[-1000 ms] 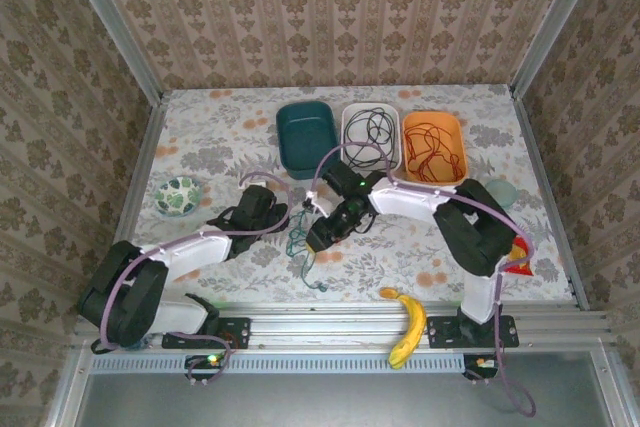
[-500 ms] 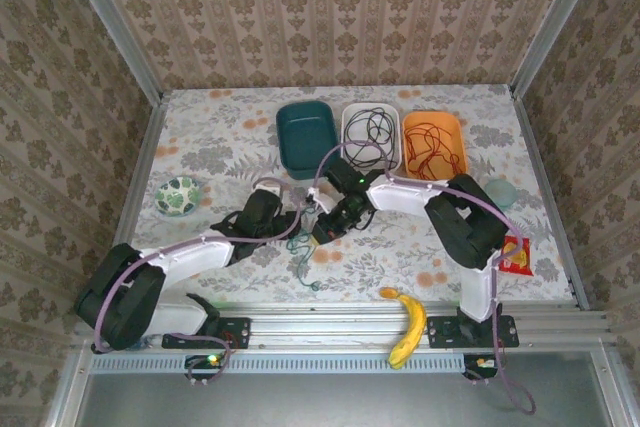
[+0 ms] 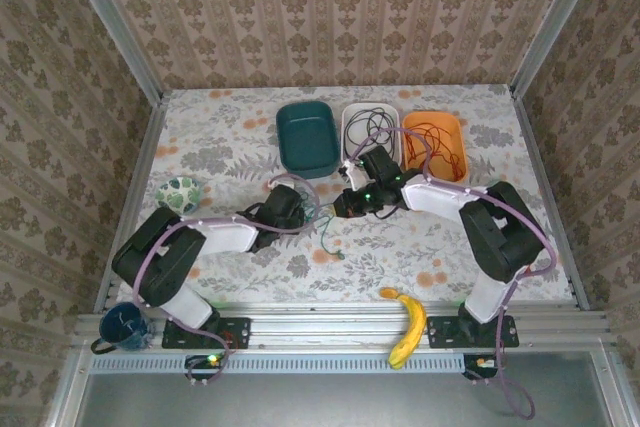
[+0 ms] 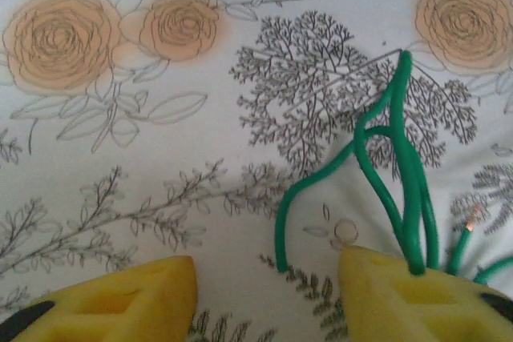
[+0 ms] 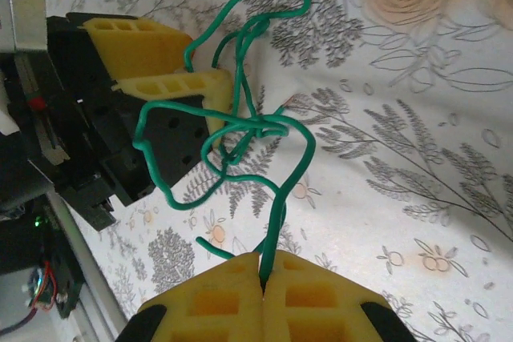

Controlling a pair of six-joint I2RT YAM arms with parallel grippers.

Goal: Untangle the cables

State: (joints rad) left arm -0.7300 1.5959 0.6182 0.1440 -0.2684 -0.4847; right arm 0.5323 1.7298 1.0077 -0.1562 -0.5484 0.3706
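Note:
The green cable (image 5: pixel 240 130) is a loose knotted bundle held just above the flowered table. My right gripper (image 5: pixel 264 274) is shut on one strand of it near an end. In the top view the green cable (image 3: pixel 327 231) trails down between my right gripper (image 3: pixel 345 204) and my left gripper (image 3: pixel 310 212). My left gripper (image 4: pixel 268 278) stands open low over the table. A free end of the green cable (image 4: pixel 393 158) lies in the gap, and other strands run past its right finger (image 4: pixel 409 294). A black cable (image 3: pixel 370 127) lies in the white tray and a red cable (image 3: pixel 432 147) in the orange tray.
Three trays stand in a row at the back: teal (image 3: pixel 307 135), white (image 3: pixel 392 152) and orange (image 3: pixel 458 137). A patterned bowl (image 3: pixel 180 194) sits at the left, a banana (image 3: pixel 405 322) on the front rail, and a blue mug (image 3: pixel 125 325) at the front left corner.
My right gripper closed on the green cable and drew it back and to the right. My left gripper followed rightward, its jaws narrowing. The cable still trails toward the front edge.

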